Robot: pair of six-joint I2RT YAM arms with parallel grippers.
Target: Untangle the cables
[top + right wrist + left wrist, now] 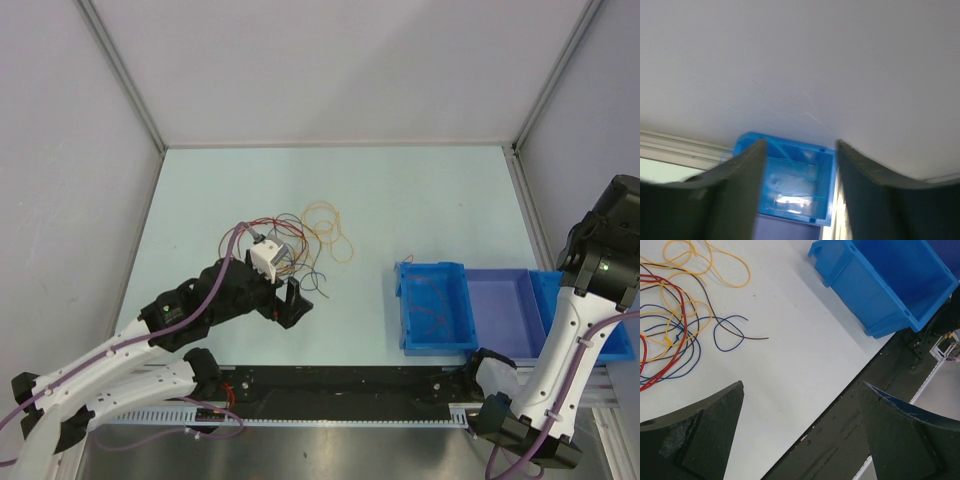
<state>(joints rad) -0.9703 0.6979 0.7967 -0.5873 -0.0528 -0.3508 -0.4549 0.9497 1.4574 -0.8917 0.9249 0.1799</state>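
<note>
Left end effector (pixel 801 390) wide open, empty, hovering just beside cables (pixel 295 240) on bench (pixel 200 200). Right end effector (pixel 799 145) part open, empty, raised over blue bins (pixel 495 310). Few wires lie in leftmost bin (pixel 405 330); bulk tangled in one heap. Judgement: well short of done.

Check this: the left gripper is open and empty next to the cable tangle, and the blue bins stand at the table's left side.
Wrong on one point: the blue bins stand at the right side of the table, not its left; the top external view shows it. The rest holds: the left gripper is open and empty next to the cable tangle.
</note>
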